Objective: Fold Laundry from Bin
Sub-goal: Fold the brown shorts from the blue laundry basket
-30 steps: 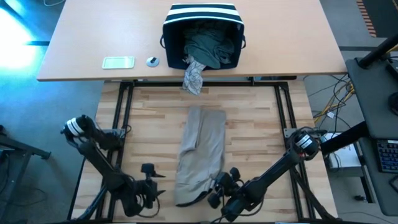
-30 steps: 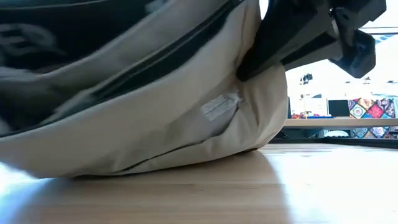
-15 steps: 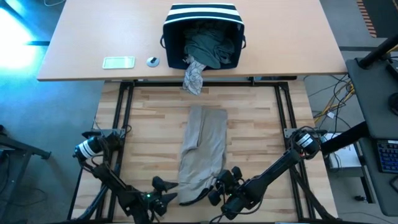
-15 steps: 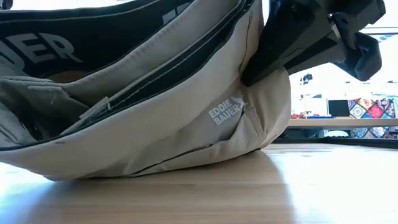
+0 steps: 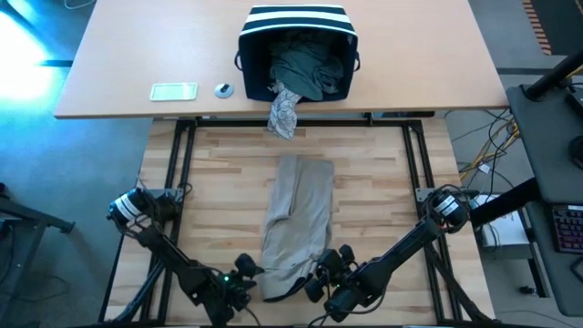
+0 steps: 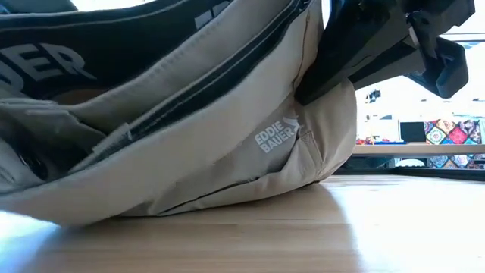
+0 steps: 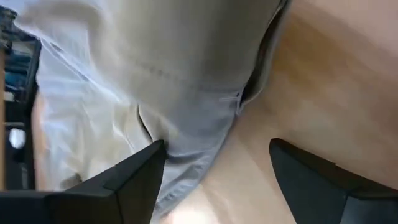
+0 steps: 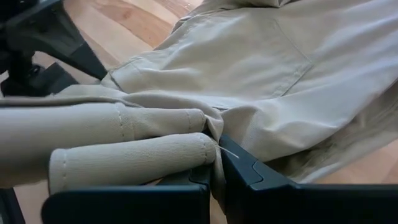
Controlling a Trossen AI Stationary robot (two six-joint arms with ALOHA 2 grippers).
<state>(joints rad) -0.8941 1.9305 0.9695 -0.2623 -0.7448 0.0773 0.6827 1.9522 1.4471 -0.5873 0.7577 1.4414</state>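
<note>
— Where is the right tool (image 5: 321,276)?
— At the near right corner of the tan trousers (image 5: 296,223), its fingers (image 8: 249,174) pressed together on a bunched fold of the waistband; the low view shows that corner lifted off the wooden desk (image 5: 373,182).

— And the left tool (image 5: 244,278)?
— At the near left corner of the same trousers, fingers (image 7: 134,177) spread wide. One of them reaches the cloth's edge; nothing is gripped.

— How do the trousers lie?
— Lengthwise down the middle of the desk, legs stretching away from the tools toward the bin (image 5: 297,50).

— Where is the bin?
— Beyond the trousers, on a paler desk (image 5: 127,73), tipped with its mouth toward them. Dark green laundry (image 5: 305,68) fills it, and a grey-white patterned piece (image 5: 283,111) hangs out over the pale desk's edge toward the trousers.
</note>
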